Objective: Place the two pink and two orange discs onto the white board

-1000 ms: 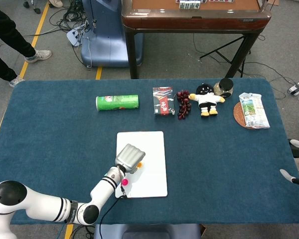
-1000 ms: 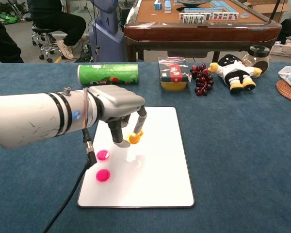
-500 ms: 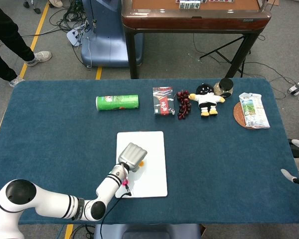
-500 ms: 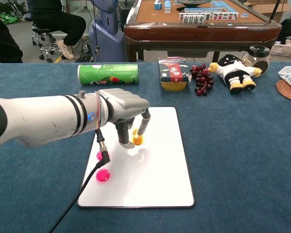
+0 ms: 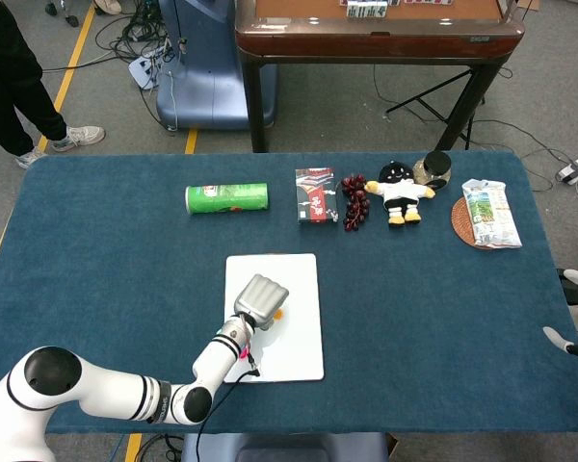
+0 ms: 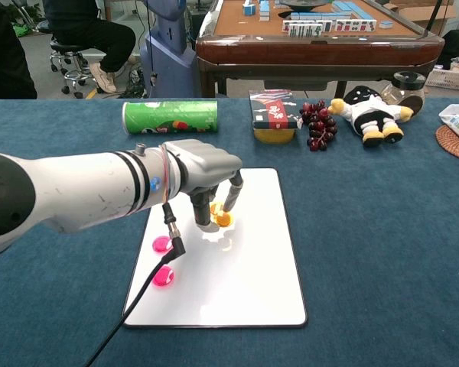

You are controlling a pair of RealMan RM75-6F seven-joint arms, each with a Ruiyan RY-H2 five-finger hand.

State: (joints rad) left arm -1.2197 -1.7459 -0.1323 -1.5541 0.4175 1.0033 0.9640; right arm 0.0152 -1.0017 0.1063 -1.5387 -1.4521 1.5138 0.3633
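Flat white board point(image 6: 245, 283), glossy, rounded corners, lying on napped blue felt table point(image 6: 382, 252). Two pink discs point(image 6: 163, 261), small, round and shiny, sitting on the board's near-left part, one just behind the other. One orange disc point(image 6: 223, 219) plainly seen further in, towards the board's middle-left; a second bit of orange just behind it, half hidden by fingers, hard to separate. Left hand point(image 6: 206, 172), smooth grey shell on a white arm, poised over the orange, fingers point(image 6: 232, 196) curled downward and closed around the disc from both sides; pinching it or only touching, cannot tell. Right hand point(image 5: 570, 310) only partly visible at the far right table edge in the head view, pale fingertips apart, nothing in them.

Along the far side: one green cylindrical can point(image 6: 170, 116) lying on its side, one red printed box point(image 6: 272, 108), one bunch of dark glossy grapes point(image 6: 318, 125), one plush toy point(image 6: 369, 109) in black and white, one woven round mat point(image 5: 465, 223).
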